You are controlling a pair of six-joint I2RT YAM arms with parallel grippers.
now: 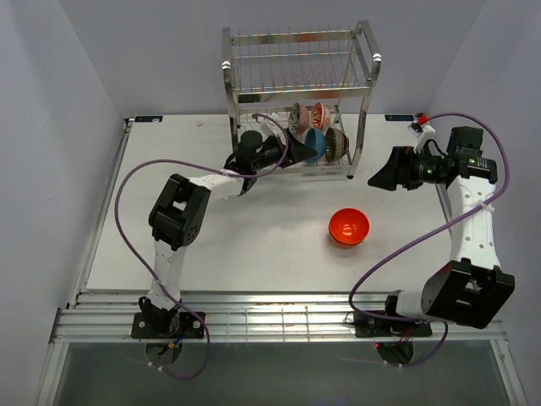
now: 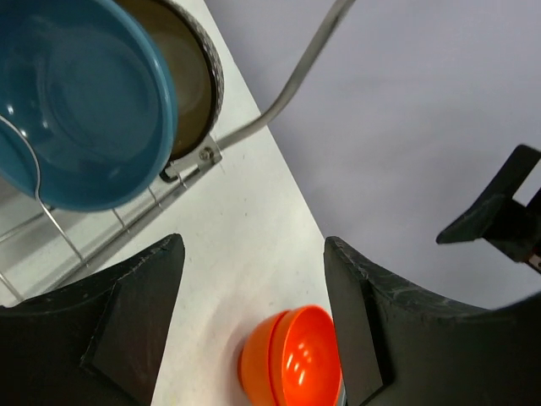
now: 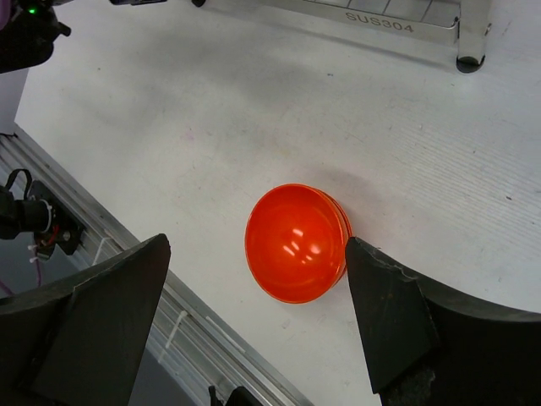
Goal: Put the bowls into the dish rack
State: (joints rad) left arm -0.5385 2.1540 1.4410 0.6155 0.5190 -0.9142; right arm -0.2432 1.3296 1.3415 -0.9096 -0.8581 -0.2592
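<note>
Black fingers [image 2: 127, 321] of the left gripper [image 2: 254, 254] are seen spread wide, with nothing held between them. Just ahead of them the blue bowl [image 2: 76, 101] is stood on edge in the dish rack [image 1: 296, 59], with the brown bowl [image 2: 190, 76] behind it. The left arm is bent at the elbow, forearm reached toward the rack. The right gripper [image 3: 258, 245] is likewise held open and empty above the orange bowl [image 3: 296, 244], which is sat on the table [image 3: 169, 127]. The patterned bowl [image 1: 320, 114] is partly hidden by the blue bowl.
</note>
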